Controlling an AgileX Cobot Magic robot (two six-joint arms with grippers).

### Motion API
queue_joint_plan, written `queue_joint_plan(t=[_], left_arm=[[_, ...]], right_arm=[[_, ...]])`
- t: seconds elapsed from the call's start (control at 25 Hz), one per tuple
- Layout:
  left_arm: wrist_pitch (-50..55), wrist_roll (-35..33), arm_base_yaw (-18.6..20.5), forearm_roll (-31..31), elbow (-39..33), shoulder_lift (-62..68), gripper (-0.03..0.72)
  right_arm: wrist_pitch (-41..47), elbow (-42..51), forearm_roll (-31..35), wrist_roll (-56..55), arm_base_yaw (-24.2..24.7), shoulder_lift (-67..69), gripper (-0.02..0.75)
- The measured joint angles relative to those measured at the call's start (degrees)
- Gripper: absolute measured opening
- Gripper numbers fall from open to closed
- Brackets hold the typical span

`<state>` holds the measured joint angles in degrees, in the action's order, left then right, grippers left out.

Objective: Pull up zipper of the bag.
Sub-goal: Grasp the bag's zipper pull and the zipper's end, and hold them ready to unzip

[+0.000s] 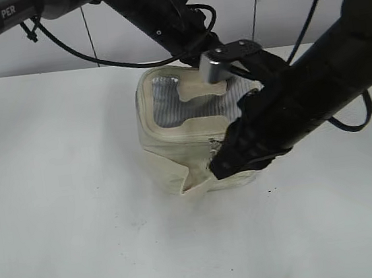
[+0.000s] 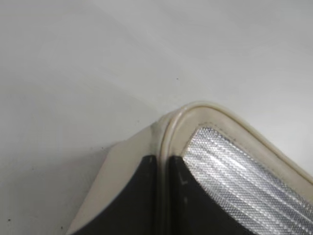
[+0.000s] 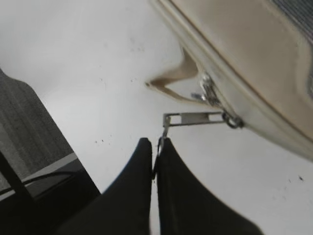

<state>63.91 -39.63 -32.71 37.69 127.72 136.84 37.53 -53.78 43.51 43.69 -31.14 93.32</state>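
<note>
Cream-white fabric bag [image 1: 187, 145], boxy, standing near centre of white table [image 1: 68, 228]; grey ribbed top panel [image 1: 199, 107] facing up, cream tab [image 1: 200, 88] lying across it. Cream zipper track [image 2: 172, 128] running round the panel rim, seen close up in the left wrist view.

Left gripper [image 2: 161, 196] reaching in from 11 o'clock in the exterior view; black fingers [image 2: 139, 196] closed on the rim of the bag at a rounded corner, one finger on each side of the zipper track.

Right gripper [image 3: 155, 161] entering from 3 o'clock in the exterior view, low at the bag's front lower corner. Fingers [image 3: 134, 186] pressed together on the thin wire ring [image 3: 161, 139] at the end of the silver metal pull [image 3: 193, 118]. Pull stretched out horizontally from the bag's side, toward 9 o'clock in the right wrist view. Second silver pull [image 3: 208, 90] lying against the track just above.
</note>
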Motion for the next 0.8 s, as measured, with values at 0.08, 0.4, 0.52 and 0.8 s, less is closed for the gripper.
queue_joint_plan(t=[0.08, 0.4, 0.52, 0.8], left_arm=[[0.85, 0.0, 0.0, -0.19, 0.0, -0.22, 0.045], [2.09, -0.05, 0.0, -0.64, 0.0, -0.46, 0.044], [2.09, 0.0, -0.02, -0.87, 0.0, -0.6, 0.06], [2.45, 0.97, 0.06, -6.52, 0.0, -4.14, 0.33]], right_arm=[[-1.97, -1.17, 0.8, -0.12, -2.34, 0.6, -0.013], [-1.48, -2.38, 0.24, -9.14, -3.61, 1.1, 0.134], [-0.69, -2.82, -3.64, -16.45, -3.66, 1.1, 0.383], [-2.44, -3.16, -18.2, -32.52, -2.73, -4.81, 0.651]])
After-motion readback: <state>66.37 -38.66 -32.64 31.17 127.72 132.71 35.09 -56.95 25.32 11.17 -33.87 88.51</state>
